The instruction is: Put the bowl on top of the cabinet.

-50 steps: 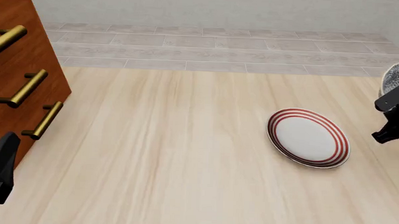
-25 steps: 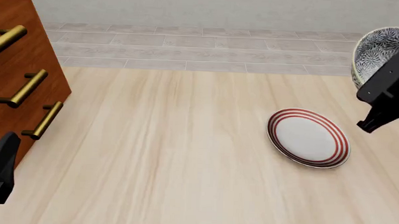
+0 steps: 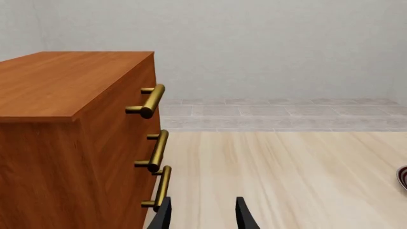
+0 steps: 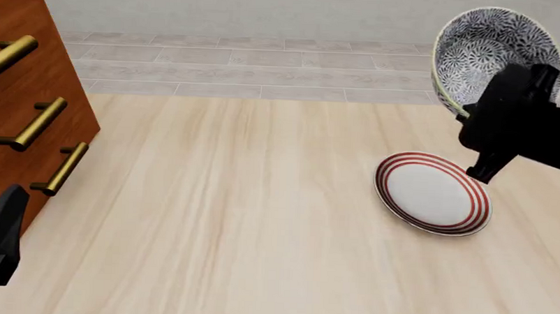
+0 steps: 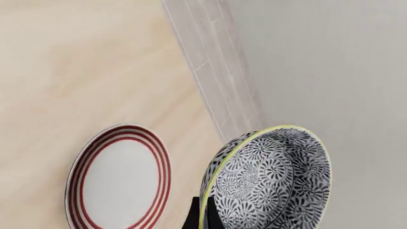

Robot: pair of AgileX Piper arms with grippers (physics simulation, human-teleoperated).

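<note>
The right hand (image 4: 468,111) is raised above the surface (image 4: 259,219) near its far right part, pinching the rim of the bowl (image 4: 489,52) between its fingers (image 5: 202,214); the right wrist view shows the two dark fingertips set on either side of the pale yellowish rim. The bowl is clear of the surface, tipped steeply onto its side so that its patterned inside faces toward the camera in the front view, with the dark floral pattern covering both inner and outer wall. Beneath and a little nearer than the bowl lies a flat white plate with red rings (image 4: 434,193), resting on the surface and apart from the hand. The cabinet (image 4: 25,99) stands at the far left edge of the surface, well apart from the bowl, its reddish-brown front carrying three brass bar handles (image 4: 41,124) and its flat top bare in the left wrist view. The left hand (image 3: 202,217) sits low just beside the cabinet's front, near the lowest handle, its two fingers spread with nothing between them.
</note>
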